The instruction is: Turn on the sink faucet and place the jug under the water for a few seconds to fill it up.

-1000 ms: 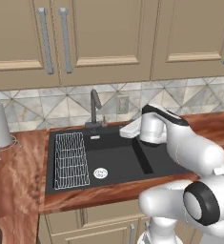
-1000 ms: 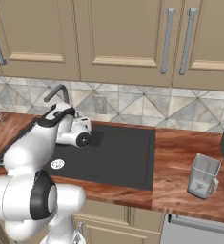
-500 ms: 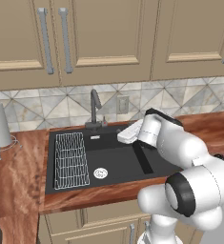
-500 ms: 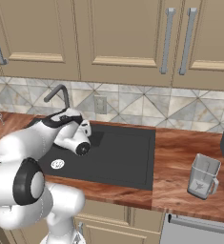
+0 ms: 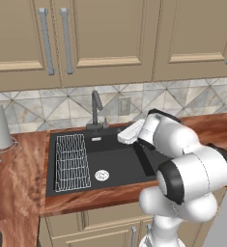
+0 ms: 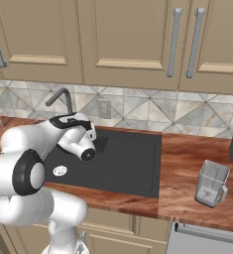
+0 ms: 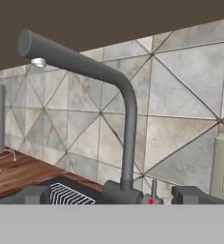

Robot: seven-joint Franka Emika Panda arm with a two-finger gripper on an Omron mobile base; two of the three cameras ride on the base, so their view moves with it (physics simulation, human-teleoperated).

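Over the sink [image 5: 120, 166] we list the pincer [image 7: 111, 195], jaws spread wide and empty, close before the sink faucet [image 7: 127, 124], near its base lever. We list the jug [image 6: 210, 183] upright on the counter [image 6: 187, 163], well right of the basin.

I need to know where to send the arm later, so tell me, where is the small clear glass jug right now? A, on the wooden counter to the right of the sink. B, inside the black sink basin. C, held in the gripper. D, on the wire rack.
A: the small clear glass jug stands on the wooden counter right of the black sink, well away from the robot's arm.
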